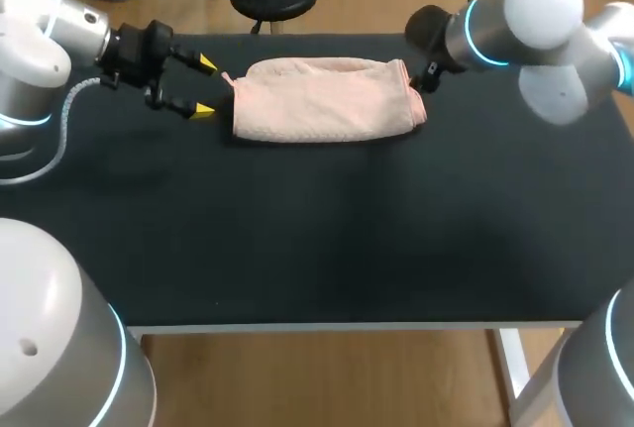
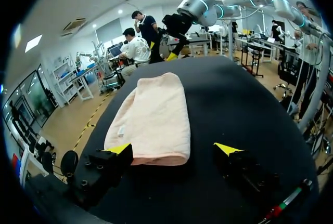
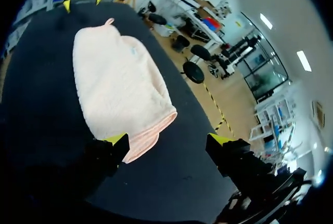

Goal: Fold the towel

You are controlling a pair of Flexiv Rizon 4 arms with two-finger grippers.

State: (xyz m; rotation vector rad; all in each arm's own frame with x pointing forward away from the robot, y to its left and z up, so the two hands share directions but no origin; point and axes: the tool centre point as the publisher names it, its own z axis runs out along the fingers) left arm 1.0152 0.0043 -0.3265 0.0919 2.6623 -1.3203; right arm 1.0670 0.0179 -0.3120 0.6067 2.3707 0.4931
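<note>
A pale pink towel (image 1: 325, 98), folded into a thick oblong, lies on the black table (image 1: 317, 239) near its far edge. My left gripper (image 1: 203, 85) is at the towel's left end, open, its yellow tips astride that end without touching it. From the left wrist view the towel (image 2: 153, 117) runs away from the open gripper (image 2: 174, 150), and my other arm's gripper (image 2: 174, 37) hangs over its far end. My right gripper (image 1: 416, 78) sits at the towel's right end, largely hidden by its arm. The right wrist view shows that gripper (image 3: 169, 141) open, one tip beside the hemmed end of the towel (image 3: 117, 86).
The black tabletop runs from the towel to the white front edge (image 1: 327, 327). A grey cable (image 1: 61, 135) from my left arm loops over the table's left side. Both arm bases stand at the near corners.
</note>
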